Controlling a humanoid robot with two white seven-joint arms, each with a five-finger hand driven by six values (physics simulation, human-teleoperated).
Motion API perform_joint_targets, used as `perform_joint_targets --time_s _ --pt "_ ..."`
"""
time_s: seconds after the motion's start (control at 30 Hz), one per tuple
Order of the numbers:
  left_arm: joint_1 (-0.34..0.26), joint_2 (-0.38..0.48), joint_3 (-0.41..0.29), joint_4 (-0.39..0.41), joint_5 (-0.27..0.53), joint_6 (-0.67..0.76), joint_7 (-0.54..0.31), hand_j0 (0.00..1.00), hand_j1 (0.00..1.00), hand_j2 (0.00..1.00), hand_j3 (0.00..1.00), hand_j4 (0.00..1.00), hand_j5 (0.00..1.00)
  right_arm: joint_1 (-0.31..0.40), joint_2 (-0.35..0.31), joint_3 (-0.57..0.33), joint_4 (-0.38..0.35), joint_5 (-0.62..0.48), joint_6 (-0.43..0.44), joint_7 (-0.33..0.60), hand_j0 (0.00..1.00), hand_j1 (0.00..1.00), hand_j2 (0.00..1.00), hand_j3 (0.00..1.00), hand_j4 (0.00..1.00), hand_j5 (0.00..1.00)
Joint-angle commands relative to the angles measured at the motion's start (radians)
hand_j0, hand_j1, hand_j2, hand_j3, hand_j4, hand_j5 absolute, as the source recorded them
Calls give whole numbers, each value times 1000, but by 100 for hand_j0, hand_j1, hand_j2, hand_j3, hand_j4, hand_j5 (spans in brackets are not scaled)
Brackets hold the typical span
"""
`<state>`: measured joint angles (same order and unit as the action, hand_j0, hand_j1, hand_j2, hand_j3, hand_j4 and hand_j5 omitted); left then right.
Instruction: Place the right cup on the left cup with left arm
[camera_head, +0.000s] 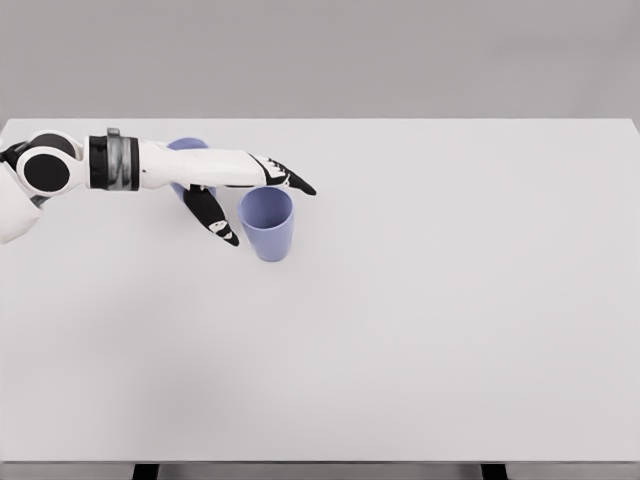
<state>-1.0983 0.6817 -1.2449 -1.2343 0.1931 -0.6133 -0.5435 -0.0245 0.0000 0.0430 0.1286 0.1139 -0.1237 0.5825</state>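
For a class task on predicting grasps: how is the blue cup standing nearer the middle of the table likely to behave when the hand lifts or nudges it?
The right cup looks like a thin, empty tumbler, so probably light and rigid. It narrows toward its base, so a nudge near the rim from the left hand could tip it. Once on its side, its round wall might roll across the flat table.

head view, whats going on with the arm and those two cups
The robot's left hand reaches in from the left over a white table, fingers spread beside a blue cup standing upright. It holds nothing yet. A second blue cup sits behind the forearm, mostly hidden. The cups are not stacked. The right arm is out of view.
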Motion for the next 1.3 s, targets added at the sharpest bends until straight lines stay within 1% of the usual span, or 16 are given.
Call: perform_joint_targets --time_s 0.0,0.1,0.37,0.43,0.57,0.6,0.67,0.83,0.97,1.0,1.03,1.07,1.1,1.17,1.2,1.27 --pt "0 -1 2 1 8 2 0 100 100 100 100 100 100 0 0 0 0 1 -1 0 100 100 100 100 100 100" --pt "0 -1 2 -1 12 2 0 100 100 100 100 100 100 0 0 0 0 1 -1 0 100 100 100 100 100 100" --pt "9 -16 1 3 -20 2 7 100 100 100 100 100 100 0 0 0 0 1 -1 0 100 100 100 100 100 100" --pt "9 -21 1 30 -18 2 7 100 100 100 100 100 100 0 0 0 0 1 -1 0 100 100 100 100 100 100" --pt "11 -30 1 55 -21 2 7 100 100 100 100 100 100 0 0 0 0 1 -1 0 100 100 100 100 100 100" --pt "11 -36 4 61 -41 2 7 100 100 100 100 100 100 0 0 0 0 1 -1 0 100 100 100 100 100 100" --pt "11 -51 4 75 -47 2 7 100 100 100 100 100 100 0 0 0 0 1 -1 0 100 100 100 100 100 100" --pt "12 -62 2 81 -49 2 7 100 100 100 100 100 100 0 0 0 0 3 -1 0 100 100 100 100 100 100" --pt "38 -62 19 90 -78 2 7 100 100 100 100 100 100 0 0 0 0 3 -1 0 100 100 100 100 100 100" --pt "40 -62 25 90 -80 2 7 98 98 98 98 98 98 0 0 0 0 1 -1 0 100 100 100 100 100 100" --pt "40 -62 27 90 -75 2 7 83 83 83 83 83 83 0 0 0 0 3 -1 0 100 100 100 100 100 100" --pt "40 -62 27 90 -75 2 8 79 79 79 79 79 79 0 0 0 0 3 -1 0 100 100 100 100 100 100" --pt "40 -62 33 90 -72 2 8 66 66 66 66 66 66 0 0 0 0 1 -1 0 100 100 100 100 100 100" --pt "40 -60 33 90 -75 2 8 65 65 65 65 65 65 0 0 0 0 1 -1 0 100 100 100 100 100 100" --pt "41 -59 33 90 -73 2 8 62 62 62 62 62 62 0 0 0 0 1 -1 0 100 100 100 100 100 100" --pt "46 -59 35 90 -73 2 8 62 62 62 62 62 62 0 0 0 0 1 -1 0 100 100 100 100 100 100"
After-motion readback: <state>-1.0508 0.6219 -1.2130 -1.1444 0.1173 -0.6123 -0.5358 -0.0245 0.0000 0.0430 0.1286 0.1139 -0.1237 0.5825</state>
